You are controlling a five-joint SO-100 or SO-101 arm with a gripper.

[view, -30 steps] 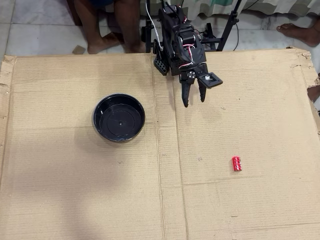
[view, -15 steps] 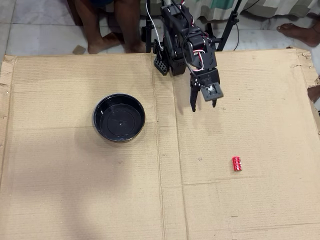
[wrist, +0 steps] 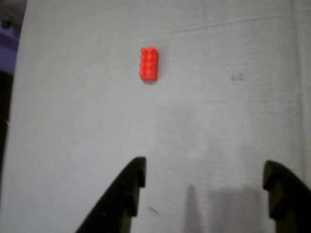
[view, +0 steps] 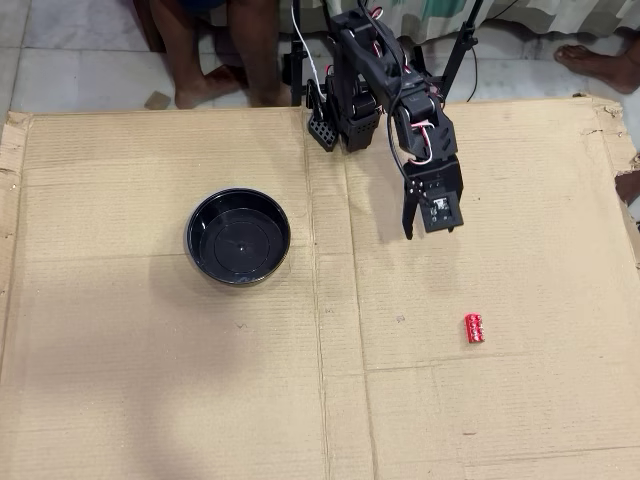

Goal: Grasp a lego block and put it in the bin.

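Red lego block (view: 474, 328) lying alone on the cardboard sheet (view: 150, 380), gripper (wrist: 204, 177) above it — fingers spread, holding nothing — black bin (view: 238, 237) well apart, overhead view's left

Wrist view: lego block (wrist: 149, 63) lying flat on cardboard (wrist: 218, 121), studs up, long axis vertical in frame. gripper (wrist: 204, 180) jaws spread wide at bottom edge, nothing between them, block well apart above the left finger
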